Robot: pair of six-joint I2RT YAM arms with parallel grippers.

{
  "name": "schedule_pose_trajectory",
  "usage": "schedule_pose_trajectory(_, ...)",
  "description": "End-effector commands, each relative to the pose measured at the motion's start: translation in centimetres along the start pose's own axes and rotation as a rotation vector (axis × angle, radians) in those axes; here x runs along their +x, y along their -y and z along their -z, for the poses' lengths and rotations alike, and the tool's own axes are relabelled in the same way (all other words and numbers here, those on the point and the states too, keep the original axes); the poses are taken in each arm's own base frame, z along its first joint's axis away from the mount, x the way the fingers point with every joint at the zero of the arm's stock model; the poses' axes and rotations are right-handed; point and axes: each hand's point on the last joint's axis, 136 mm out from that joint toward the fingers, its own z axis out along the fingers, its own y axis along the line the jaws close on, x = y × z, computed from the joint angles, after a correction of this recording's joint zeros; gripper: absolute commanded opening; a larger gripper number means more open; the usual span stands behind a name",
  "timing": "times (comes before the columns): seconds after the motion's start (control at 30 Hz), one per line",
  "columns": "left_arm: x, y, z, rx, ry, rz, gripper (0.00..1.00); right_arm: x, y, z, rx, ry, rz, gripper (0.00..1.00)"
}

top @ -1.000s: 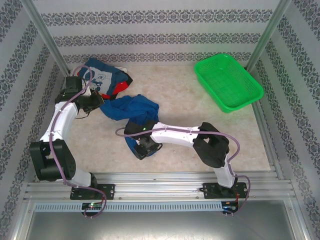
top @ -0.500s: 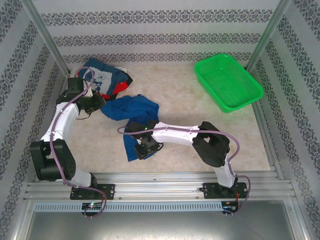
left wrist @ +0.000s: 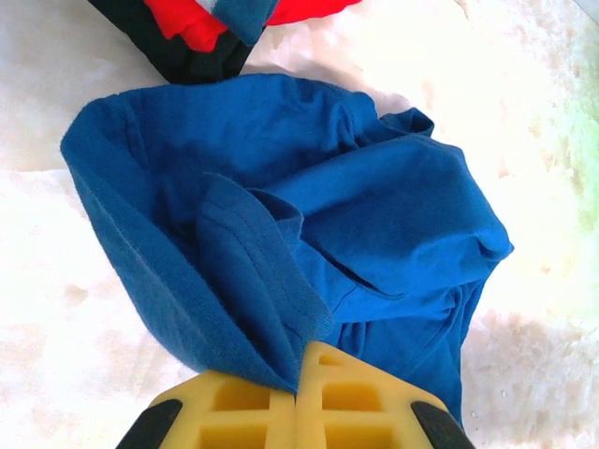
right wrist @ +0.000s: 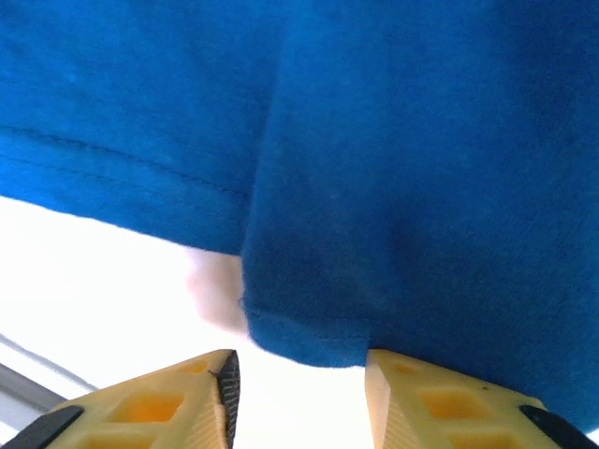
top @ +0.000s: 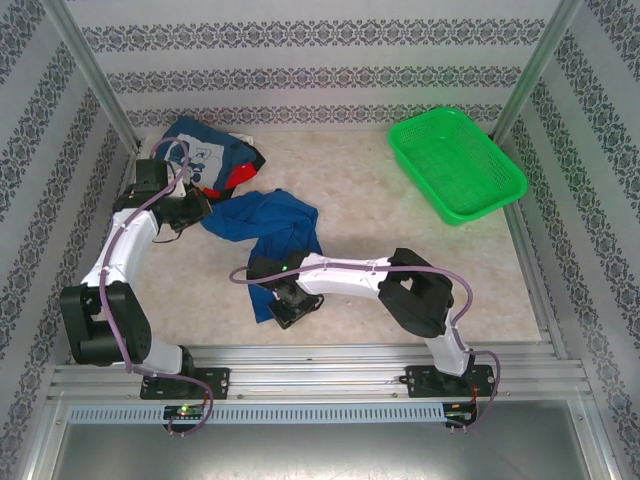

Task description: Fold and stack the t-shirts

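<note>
the royal-blue t-shirt (top: pixel 272 225) is laid crumpled on the surface (top: pixel 380 220), left of centre, and is stretched from the left rear toward the near edge. the left end effector (top: pixel 197 212) is positioned at the far-left end of this shirt. in the left wrist view its fingers (left wrist: pixel 243 412) are pressed together, and a ribbed fold of the blue cloth is pinched between them. the rest of the garment is spread away from the grip in loose folds.

the right end effector (top: pixel 290 306) is positioned at the near end of the same shirt. in the right wrist view its fingers (right wrist: pixel 159 402) are held apart, and a stitched hem of the blue cloth is seen at the mouth of the gap, just above the fingertips. the hem appears not to be clamped, though contact with one finger cannot be ruled out from this angle.

a heap of other shirts is located in the left rear corner, behind the left end effector. the navy t-shirt (top: pixel 190 130), marked with a pale graphic, is placed on top. the red t-shirt (left wrist: pixel 182 21) and the black t-shirt (left wrist: pixel 192 64) are seen at the edge of the heap, near the blue cloth. the green basket (top: pixel 455 165) is placed at the right rear, well apart from all cloth.
</note>
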Motion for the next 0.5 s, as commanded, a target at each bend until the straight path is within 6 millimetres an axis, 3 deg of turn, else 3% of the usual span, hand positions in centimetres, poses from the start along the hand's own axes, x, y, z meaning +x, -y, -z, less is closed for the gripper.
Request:
schedule_pose_trajectory(0.0,0.2,0.6,0.5,0.018,0.016,-0.039,0.00,-0.2,0.7,-0.3,0.058,-0.004,0.005,0.39)
schedule_pose_trajectory(0.13,0.4,0.5,0.6,0.013,0.017,-0.042,0.00,-0.6,0.8,-0.5,0.069,0.005,0.001,0.35)
schedule_pose_trajectory(0.3,0.5,0.3,0.7,0.006,0.016,-0.049,0.00,-0.7,1.0,-0.5,0.071,0.011,-0.009,0.15)
schedule_pose_trajectory(0.47,0.5,0.2,1.0,-0.007,0.015,-0.064,0.00,-1.0,1.4,2.0,0.067,0.082,-0.014,0.06)
